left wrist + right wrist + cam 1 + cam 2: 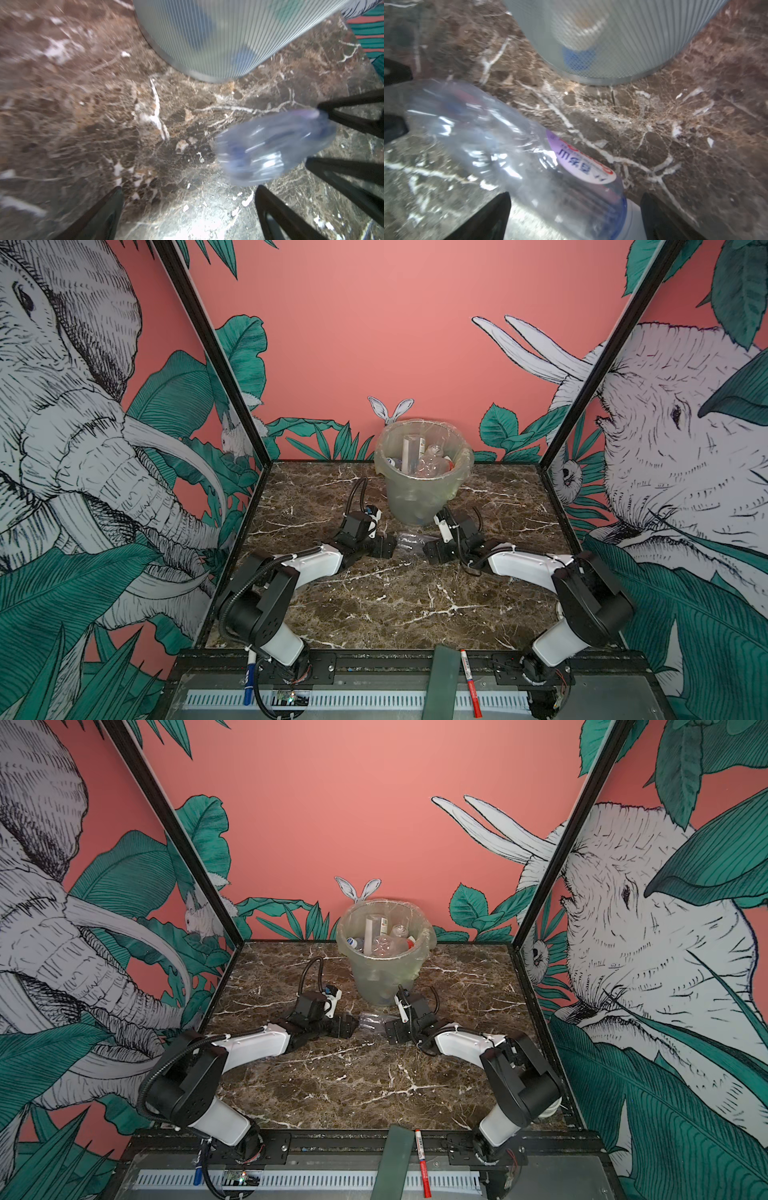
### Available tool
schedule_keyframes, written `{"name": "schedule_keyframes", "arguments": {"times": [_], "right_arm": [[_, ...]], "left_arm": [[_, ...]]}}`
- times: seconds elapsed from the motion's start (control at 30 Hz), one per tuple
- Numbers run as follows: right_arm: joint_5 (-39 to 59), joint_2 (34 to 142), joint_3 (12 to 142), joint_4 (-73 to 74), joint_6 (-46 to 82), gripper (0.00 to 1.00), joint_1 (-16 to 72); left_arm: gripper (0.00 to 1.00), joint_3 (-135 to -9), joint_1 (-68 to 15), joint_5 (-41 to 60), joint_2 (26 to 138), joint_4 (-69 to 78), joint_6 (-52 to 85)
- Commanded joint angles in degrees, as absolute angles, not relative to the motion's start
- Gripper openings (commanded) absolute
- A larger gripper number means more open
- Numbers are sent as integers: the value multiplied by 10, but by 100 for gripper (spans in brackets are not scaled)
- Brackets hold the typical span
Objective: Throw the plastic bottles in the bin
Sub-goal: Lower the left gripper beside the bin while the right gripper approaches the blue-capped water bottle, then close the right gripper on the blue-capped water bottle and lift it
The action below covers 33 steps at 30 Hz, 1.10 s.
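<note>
One clear plastic bottle (409,542) (371,1021) lies on its side on the marble table in front of the bin (422,485) (384,969), between my two grippers, which face each other. My left gripper (388,547) (189,193) is open with only bare table between its fingers; the bottle (274,147) lies just beyond its tip. My right gripper (430,551) (575,199) is open, and the bottle's (512,149) white-capped end lies between its spread fingers. The grey-green bin holds several plastic bottles (428,462) inside its clear bag.
The bin's ribbed wall (218,37) (623,37) stands close behind both grippers. A red-and-white marker (469,680), a blue marker (248,680) and a green strip (442,680) lie on the front rail. Printed walls enclose the table on three sides.
</note>
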<state>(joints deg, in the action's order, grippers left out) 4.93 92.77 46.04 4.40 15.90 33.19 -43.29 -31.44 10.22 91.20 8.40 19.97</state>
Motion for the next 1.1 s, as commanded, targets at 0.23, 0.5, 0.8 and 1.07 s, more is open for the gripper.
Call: {"name": "schedule_keyframes", "arguments": {"times": [0.23, 0.5, 0.8, 1.07], "right_arm": [[121, 887, 431, 98, 194, 99, 336], [207, 859, 423, 80, 235, 99, 362], [219, 880, 478, 20, 219, 99, 423], [35, 912, 562, -61, 215, 99, 430]], "left_arm": [[100, -487, -314, 128, 965, 27, 200], [100, -499, -313, 86, 978, -2, 207], [100, -510, -313, 68, 986, -27, 203], [99, -507, -313, 53, 976, -37, 206]]}}
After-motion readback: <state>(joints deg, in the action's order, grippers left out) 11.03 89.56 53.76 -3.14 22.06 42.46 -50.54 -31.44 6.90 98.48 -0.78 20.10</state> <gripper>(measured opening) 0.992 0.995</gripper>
